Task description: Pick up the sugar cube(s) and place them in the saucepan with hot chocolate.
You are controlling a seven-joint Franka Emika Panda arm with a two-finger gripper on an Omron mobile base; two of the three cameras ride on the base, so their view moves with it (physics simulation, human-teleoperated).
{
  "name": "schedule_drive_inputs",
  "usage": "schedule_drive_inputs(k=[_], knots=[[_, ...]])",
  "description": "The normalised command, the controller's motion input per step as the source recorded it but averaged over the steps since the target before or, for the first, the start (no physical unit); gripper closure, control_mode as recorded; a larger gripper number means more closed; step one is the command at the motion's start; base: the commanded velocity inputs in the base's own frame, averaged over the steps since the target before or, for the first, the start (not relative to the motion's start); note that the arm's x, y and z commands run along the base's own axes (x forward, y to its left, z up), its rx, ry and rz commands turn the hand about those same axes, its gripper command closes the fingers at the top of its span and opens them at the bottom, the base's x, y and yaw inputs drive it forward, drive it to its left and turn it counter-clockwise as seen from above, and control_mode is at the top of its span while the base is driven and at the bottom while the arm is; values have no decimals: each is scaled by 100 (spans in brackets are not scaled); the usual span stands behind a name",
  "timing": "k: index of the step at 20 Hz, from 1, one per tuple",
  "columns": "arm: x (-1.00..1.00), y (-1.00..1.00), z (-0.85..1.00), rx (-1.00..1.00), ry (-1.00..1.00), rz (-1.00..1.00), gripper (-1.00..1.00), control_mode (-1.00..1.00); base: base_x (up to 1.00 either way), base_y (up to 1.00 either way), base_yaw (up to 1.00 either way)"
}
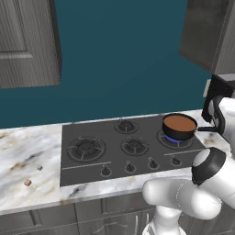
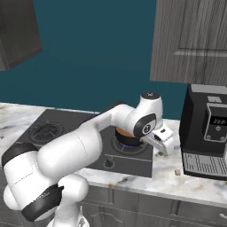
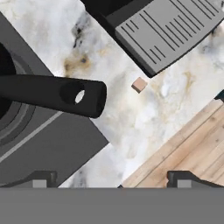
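Observation:
The saucepan [image 1: 179,126] with brown hot chocolate stands on the stove's back right burner over a blue flame. Its black handle [image 3: 52,94] points toward the coffee machine. A tan sugar cube [image 3: 139,84] lies on the marble right of the stove, just left of the front corner of the machine's drip tray; it is the small speck [image 2: 177,172] in the right base view. A greyish cube [image 1: 40,168] and a reddish-brown cube [image 1: 28,182] lie on the counter left of the stove. My gripper [image 3: 113,181] [image 2: 166,148] hangs open and empty above the counter, between handle and machine, short of the tan cube.
The black coffee machine [image 2: 208,133] stands at the right, its ribbed drip tray [image 3: 170,35] near the cube. The stove [image 1: 128,147] has several knobs along its front. The counter edge and wooden floor [image 3: 192,140] lie close by. Cabinets [image 2: 190,40] hang overhead.

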Motion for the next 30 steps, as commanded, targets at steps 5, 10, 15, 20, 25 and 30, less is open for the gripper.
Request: schedule_drive_inputs(k=[5, 10, 15, 20, 25, 30], knots=[[-1, -32, -45, 2, -3, 0, -100, -100, 0, 0, 0], [0, -27, -49, 1, -3, 4, -100, -100, 0, 0, 0], [0, -20, -35, 0, -5, 5, -100, -100, 0, 0, 0], [0, -16, -14, 0, -7, 4, -100, -100, 0, 0, 0], [0, -20, -11, 0, -6, 3, -100, -100, 0, 0, 0], [0, -16, -18, 0, -3, 4, -100, -100, 0, 0, 0]])
